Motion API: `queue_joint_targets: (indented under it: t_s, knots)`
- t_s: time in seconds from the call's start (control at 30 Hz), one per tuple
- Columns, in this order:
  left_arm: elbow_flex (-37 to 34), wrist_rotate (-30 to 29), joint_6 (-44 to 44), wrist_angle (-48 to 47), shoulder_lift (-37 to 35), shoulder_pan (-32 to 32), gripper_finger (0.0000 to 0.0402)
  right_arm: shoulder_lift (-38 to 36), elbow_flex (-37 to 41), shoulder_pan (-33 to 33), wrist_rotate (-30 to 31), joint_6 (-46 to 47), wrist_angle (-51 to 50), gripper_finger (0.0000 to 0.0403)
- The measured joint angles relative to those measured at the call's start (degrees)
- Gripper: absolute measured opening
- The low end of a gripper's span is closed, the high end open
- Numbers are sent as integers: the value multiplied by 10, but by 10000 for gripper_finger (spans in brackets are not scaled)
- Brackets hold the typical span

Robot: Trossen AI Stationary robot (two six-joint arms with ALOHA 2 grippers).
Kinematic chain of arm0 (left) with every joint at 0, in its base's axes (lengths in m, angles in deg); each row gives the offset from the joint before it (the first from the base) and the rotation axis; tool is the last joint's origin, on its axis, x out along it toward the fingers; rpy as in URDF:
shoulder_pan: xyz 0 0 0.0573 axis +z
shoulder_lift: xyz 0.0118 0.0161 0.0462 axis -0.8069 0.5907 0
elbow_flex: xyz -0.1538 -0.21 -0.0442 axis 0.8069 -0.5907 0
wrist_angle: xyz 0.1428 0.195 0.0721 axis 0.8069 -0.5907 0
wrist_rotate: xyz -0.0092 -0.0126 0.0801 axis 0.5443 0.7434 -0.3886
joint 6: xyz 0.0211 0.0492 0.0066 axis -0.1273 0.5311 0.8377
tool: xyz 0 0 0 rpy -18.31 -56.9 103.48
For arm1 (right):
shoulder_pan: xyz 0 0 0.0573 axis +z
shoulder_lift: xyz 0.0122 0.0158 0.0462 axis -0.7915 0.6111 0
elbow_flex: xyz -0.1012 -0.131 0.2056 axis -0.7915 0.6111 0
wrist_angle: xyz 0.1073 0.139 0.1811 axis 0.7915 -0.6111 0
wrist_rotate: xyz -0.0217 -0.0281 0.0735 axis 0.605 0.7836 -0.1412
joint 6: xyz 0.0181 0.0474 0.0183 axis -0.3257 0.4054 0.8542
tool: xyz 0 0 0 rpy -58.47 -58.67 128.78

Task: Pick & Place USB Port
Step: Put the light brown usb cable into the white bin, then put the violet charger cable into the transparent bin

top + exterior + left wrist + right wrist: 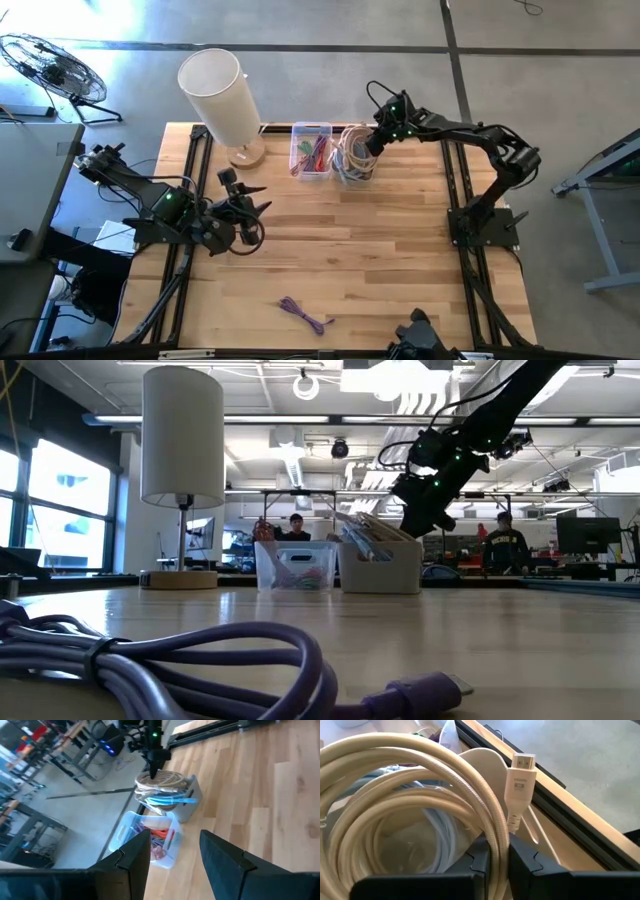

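Item: right gripper [499, 854], over the white bin [354, 166] at the bench's [400, 270] far edge, fingers pinched on two strands of the cream coiled cable [410, 785]. Left gripper [175, 852]: idle near the lamp [222, 95], fingers apart. Risk: neighbouring loops may snag and drag out, or the thin strands may slip.

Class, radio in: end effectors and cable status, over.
Right end effector shut on coiled cream cable in grey bin. Left end effector open, idle. Purple cable untouched.

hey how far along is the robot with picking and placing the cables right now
One purple cable still lies on the table's near side, waiting to be picked up. In hand: the right gripper is shut on a coiled white HDMI cable inside the grey bin. Left: letting go of it in the bin, then placing the purple cable. The left gripper waits open over the table.
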Motion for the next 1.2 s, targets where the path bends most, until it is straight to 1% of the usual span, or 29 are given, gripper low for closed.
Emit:
queue_joint_targets:
  t_s: [0.03, 0.1, 0.23, 0.47, 0.53, 0.6, 0.7, 0.77, 0.9, 1.0, 1.1, 1.2]
  knots:
    - [0, 5, 0, 0, 0, 0, 166, 0, 0, 0, -1, 5, -1, 32]
    - [0, 8, 0, 0, 0, 0, 166, 0, 0, 0, -5, 10, -3, 50]
    - [0, 22, 0, 0, 0, 0, 166, 0, 0, 0, -40, 11, -2, 106]
    - [0, 55, -4, -1, 0, 0, 166, -17, 0, 2, -75, 12, -3, 208]
    - [0, 74, -4, -1, 0, 0, 166, -33, 0, 2, -94, 12, -4, 234]
    - [0, 106, -11, 4, -4, 0, 166, -56, 1, 2, -101, 12, -4, 252]
    - [22, 167, -18, -1, -10, 0, 166, -104, 1, 3, -104, 12, -7, 267]
    - [46, 210, 6, 1, -11, 0, 166, -141, 1, 3, -104, 11, -12, 270]
    - [95, 327, 94, 6, 0, 0, 166, -225, 1, 9, -105, 11, -30, 270]
    - [112, 399, 178, 0, 23, 0, 166, -289, 1, 24, -107, 10, -58, 271]
    - [114, 454, 211, -24, 52, 0, 166, -345, 1, 44, -107, 10, -97, 271]
    - [114, 473, 204, -86, 89, 0, 166, -393, 1, 65, -107, 13, -141, 271]
